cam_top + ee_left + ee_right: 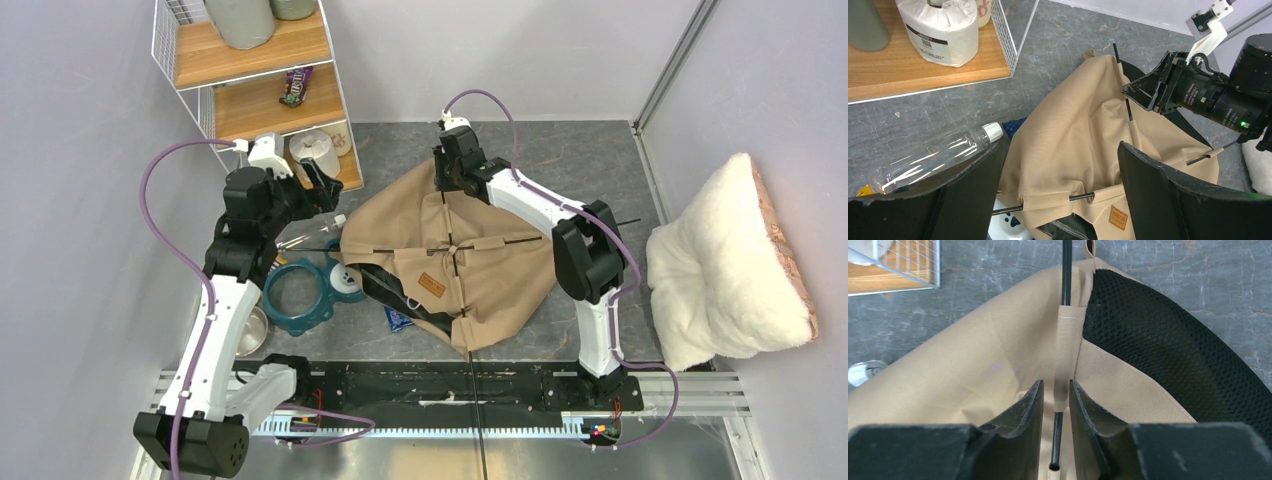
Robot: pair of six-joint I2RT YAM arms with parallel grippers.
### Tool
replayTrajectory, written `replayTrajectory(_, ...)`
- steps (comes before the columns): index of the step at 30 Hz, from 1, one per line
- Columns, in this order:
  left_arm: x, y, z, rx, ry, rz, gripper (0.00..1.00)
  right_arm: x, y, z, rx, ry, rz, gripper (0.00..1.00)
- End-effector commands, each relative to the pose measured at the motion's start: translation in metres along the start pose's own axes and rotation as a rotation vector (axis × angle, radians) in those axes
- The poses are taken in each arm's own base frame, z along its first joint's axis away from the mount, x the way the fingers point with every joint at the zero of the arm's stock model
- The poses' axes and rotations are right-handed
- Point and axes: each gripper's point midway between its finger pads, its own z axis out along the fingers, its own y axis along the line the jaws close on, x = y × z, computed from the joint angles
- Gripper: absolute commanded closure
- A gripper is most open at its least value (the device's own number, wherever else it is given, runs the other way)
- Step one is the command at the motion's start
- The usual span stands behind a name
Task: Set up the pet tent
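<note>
Our right gripper (1055, 390) has its two black fingers drawn in to a narrow slot astride a thin black pole (1066, 270) and the tan sleeve (1068, 335) it threads through. A sliver of fabric shows between the pole and one finger, so we cannot tell whether the jaws truly pinch it. The pole runs far to near across the scene. The gripper sits at its far end, where the tip pokes out past the hem beside a small tan loop (1090, 247). In our judgement the coming move turns on that axis: any push or pull should go along the pole, not across it.

Our left gripper (1060, 150) is spread wide and holds nothing. It hangs to the left of the large tan fabric pet tent (490, 270), high up and well to the far side of a second black pole (1080, 196) that runs left to right and crosses the first. The left arm is nearer that pole's left end, and the right arm is nearer the far corner.

The tent lies slumped, not yet raised, in the middle of the grey stone-patterned table (590, 150), with black mesh lining (1173, 350) showing beside the gripped pole. A clear plastic bottle (938, 155) lies to its left, and a fluffy white cushion (720, 270) leans well apart at the right.
</note>
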Motion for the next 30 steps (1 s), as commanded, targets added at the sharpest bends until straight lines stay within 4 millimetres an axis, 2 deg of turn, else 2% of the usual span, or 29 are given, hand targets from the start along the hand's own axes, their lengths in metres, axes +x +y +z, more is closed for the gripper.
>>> replayTrajectory(1,-0.004,-0.007,0.007,0.035,-0.011,-0.019,0.1,-0.012,-0.005,0.006,0.045,-0.026,-0.028,0.69)
replayTrajectory(6,-0.001,-0.008,0.014,0.044,0.008,-0.02,0.1,-0.002,-0.015,0.011,0.093,-0.002,-0.037,0.75)
replayTrajectory(8,0.001,-0.008,0.018,0.048,0.019,-0.02,0.1,0.0,-0.016,0.01,0.099,0.007,-0.039,0.95)
replayTrajectory(9,0.002,-0.008,0.019,0.054,0.024,-0.02,0.1,0.0,-0.016,0.008,0.098,0.009,-0.038,1.0)
replayTrajectory(14,0.009,-0.016,0.036,0.113,0.056,-0.039,0.11,0.001,-0.008,-0.012,0.04,0.025,-0.027,1.0)
replayTrajectory(17,0.017,-0.025,0.051,0.145,0.082,-0.059,0.12,0.009,-0.008,-0.027,0.02,0.041,-0.018,1.0)
replayTrajectory(24,0.057,-0.068,0.098,0.219,0.177,-0.017,0.19,0.055,-0.007,-0.036,-0.042,0.153,-0.001,1.0)
replayTrajectory(30,0.082,-0.09,0.133,0.234,0.222,-0.018,0.25,0.089,-0.011,-0.038,-0.053,0.242,0.033,1.0)
